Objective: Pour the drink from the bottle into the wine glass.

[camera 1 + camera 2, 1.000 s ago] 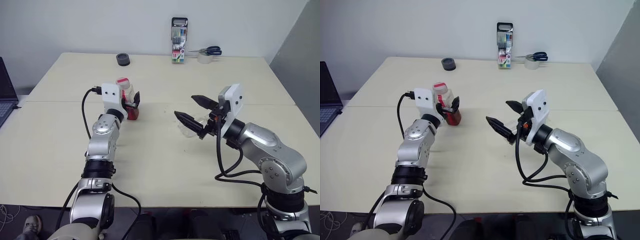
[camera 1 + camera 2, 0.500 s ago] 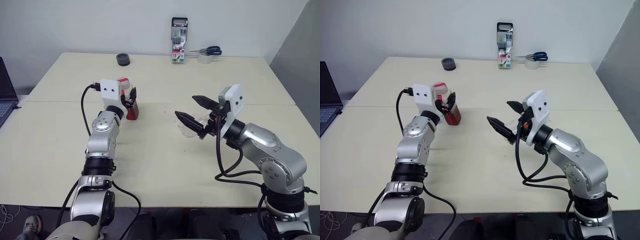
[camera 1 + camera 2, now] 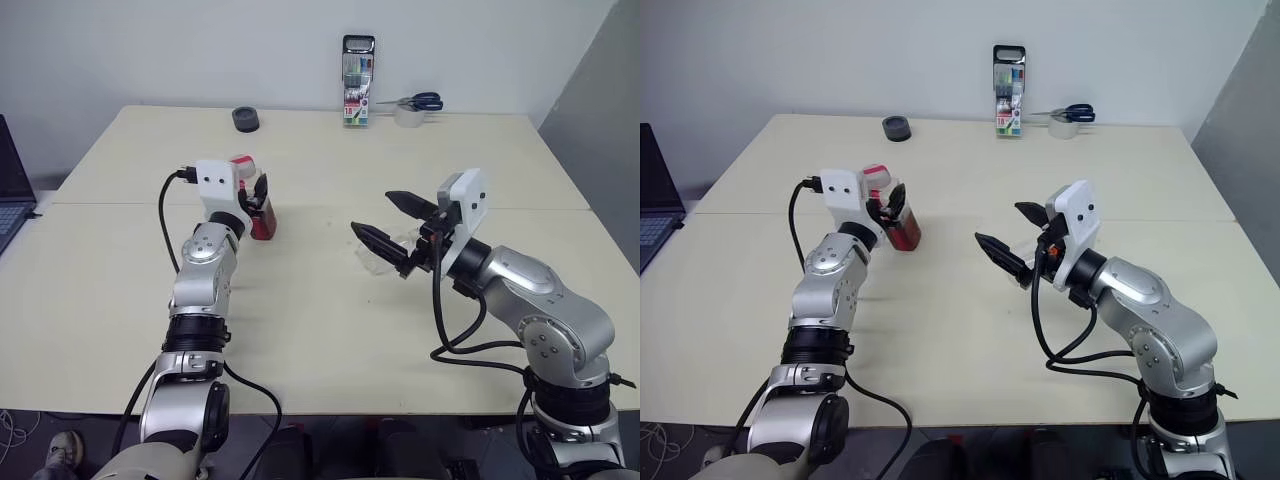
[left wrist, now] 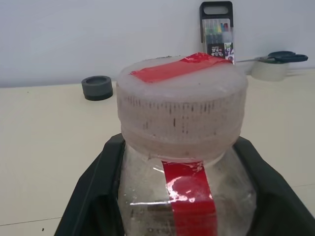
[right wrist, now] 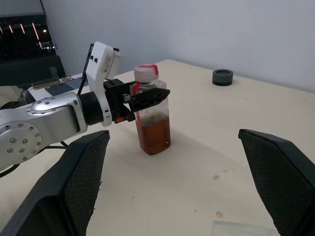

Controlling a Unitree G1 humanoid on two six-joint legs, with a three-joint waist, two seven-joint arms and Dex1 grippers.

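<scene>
The bottle [image 5: 153, 115], clear plastic with a red-taped cap and reddish-brown drink [image 5: 154, 136] in its lower half, stands upright on the table [image 3: 300, 330], clamped by the left gripper [image 5: 147, 96]. The right gripper [image 3: 392, 228] is spread wide, holding nothing.

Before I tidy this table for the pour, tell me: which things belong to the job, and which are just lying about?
For the job:
- bottle with the drink, left pincer closed on it
- wine glass, below the right pincer's open fingers

Lying about:
- marker case
- scissors
- tape roll
- dark round piece

Bright, even, sharp; soft shadows.
</scene>
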